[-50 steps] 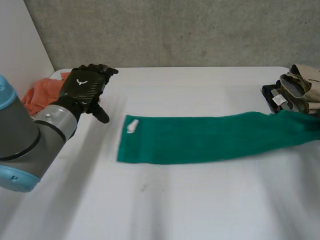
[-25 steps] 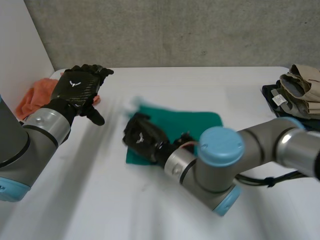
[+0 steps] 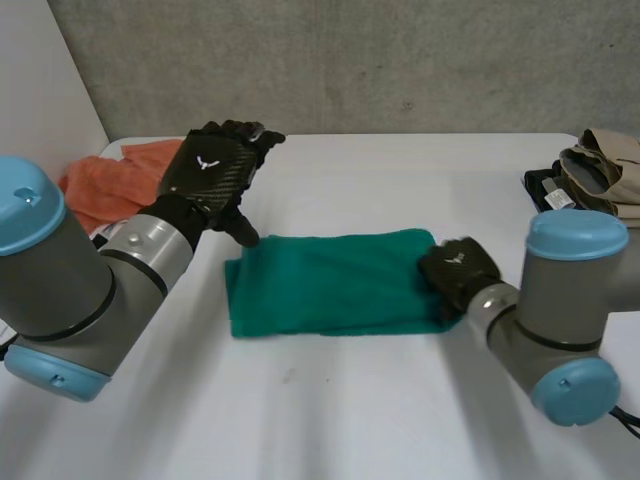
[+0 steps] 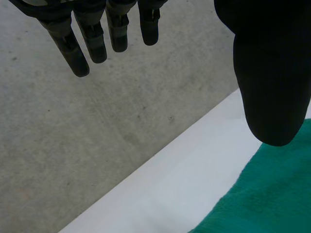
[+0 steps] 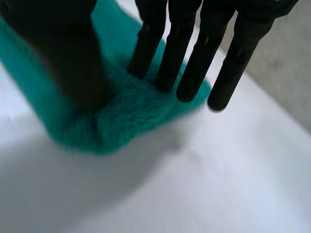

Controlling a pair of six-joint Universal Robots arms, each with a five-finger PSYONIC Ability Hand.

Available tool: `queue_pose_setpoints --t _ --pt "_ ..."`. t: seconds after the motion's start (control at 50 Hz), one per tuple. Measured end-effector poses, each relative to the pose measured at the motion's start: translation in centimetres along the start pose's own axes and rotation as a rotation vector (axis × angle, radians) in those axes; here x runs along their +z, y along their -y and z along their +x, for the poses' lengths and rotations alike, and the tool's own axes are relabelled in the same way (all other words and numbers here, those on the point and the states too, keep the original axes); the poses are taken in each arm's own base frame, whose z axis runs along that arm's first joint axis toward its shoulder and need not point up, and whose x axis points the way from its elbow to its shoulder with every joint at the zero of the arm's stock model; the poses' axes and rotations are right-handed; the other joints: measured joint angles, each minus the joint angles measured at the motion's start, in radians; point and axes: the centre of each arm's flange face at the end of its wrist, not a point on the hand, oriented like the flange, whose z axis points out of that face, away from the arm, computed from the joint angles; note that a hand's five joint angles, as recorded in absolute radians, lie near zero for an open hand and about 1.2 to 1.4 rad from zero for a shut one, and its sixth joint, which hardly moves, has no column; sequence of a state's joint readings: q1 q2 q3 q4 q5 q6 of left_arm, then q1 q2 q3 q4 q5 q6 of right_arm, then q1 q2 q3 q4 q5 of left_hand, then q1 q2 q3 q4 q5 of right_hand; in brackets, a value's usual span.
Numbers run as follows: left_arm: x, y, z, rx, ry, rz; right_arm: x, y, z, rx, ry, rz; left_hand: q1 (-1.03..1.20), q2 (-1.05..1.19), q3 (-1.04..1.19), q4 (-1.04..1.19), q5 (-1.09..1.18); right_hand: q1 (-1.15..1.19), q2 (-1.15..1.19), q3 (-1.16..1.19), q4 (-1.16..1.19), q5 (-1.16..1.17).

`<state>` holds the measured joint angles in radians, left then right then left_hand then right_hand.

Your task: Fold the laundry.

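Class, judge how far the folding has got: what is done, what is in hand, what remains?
Done: the green towel lies doubled over. In hand: the right hand presses straight fingers on its folded end; the left hand hovers open. Left: likely another fold, then the orange cloth.

Lab: concrete wall [image 3: 400, 70], white table [image 3: 350, 400]
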<state>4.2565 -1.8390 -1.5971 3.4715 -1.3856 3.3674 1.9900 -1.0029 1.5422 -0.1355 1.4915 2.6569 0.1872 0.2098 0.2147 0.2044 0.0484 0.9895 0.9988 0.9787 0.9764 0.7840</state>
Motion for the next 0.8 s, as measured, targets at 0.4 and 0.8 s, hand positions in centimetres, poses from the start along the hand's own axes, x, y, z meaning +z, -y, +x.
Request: queue_pose_setpoints --t 0.4,0.8 --pt "-0.3 0.5 0.1 0.003 0.007 0.009 -3.2 7.0 -7.5 -0.278 0.153 0.528 0.0 0.0 0.0 0.0 0.0 0.11 0.186 0.21 0.221 0.223" --pt "0.6 1.8 3.0 -0.109 -0.015 -0.003 -2.8 8.6 -2.0 0.165 0.096 0.348 0.0 0.0 0.0 0.0 0.0 -0.767 -0.785 -0.769 -0.761 -0.737"
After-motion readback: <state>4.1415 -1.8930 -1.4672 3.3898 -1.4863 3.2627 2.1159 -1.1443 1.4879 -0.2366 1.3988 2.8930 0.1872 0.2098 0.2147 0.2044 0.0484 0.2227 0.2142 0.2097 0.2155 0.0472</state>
